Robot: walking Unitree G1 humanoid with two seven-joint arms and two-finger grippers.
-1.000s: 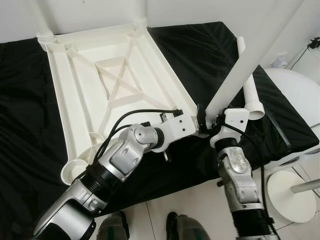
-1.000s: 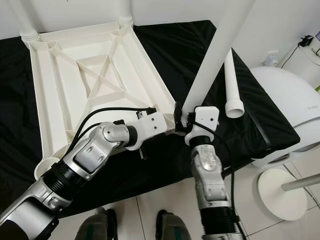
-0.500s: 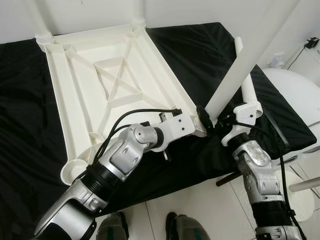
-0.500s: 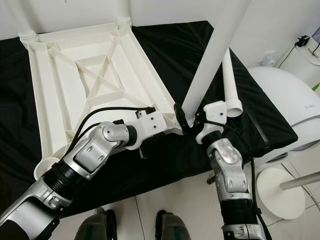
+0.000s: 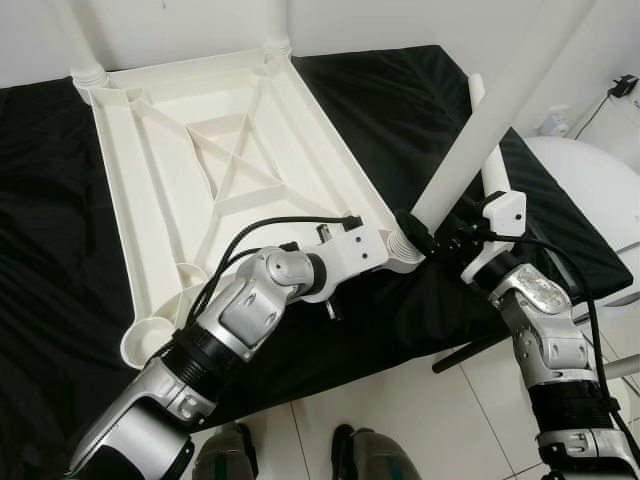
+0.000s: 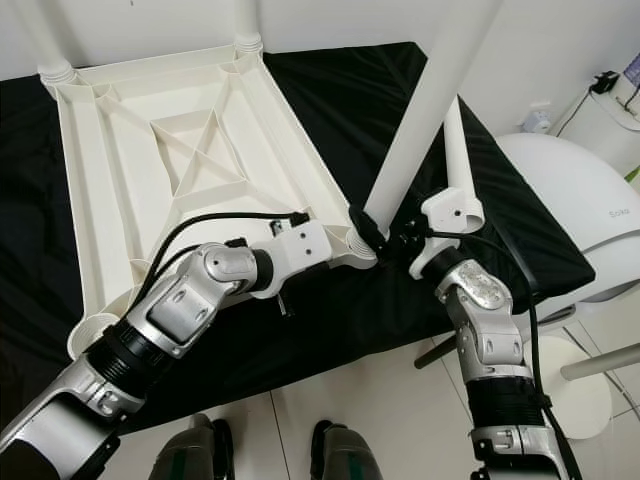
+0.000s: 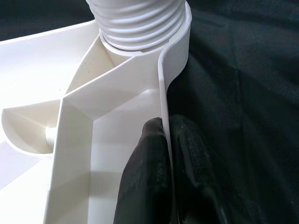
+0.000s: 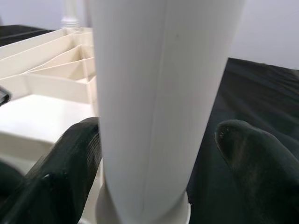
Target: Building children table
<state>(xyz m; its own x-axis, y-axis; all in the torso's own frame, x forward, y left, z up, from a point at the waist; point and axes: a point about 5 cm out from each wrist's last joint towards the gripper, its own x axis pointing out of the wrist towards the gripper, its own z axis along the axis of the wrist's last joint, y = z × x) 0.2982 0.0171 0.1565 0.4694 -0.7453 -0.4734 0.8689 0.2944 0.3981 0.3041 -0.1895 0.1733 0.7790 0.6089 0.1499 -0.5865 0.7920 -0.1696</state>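
The white table top (image 5: 215, 175) lies upside down on the black cloth (image 5: 400, 100), long axis running near to far. At its near right corner a white leg (image 5: 480, 140) stands in the socket, leaning up and right. The right gripper (image 5: 425, 240) straddles its base, fingers spread, one pad off the tube. The left gripper (image 7: 163, 154) is clenched on the table top's rim. Another leg (image 6: 455, 160) lies on the cloth; white tile floor (image 5: 400, 420) nearer.

White plastic tabletop (image 5: 230, 170) and leg (image 5: 480, 130) on black cloth (image 5: 400, 110)
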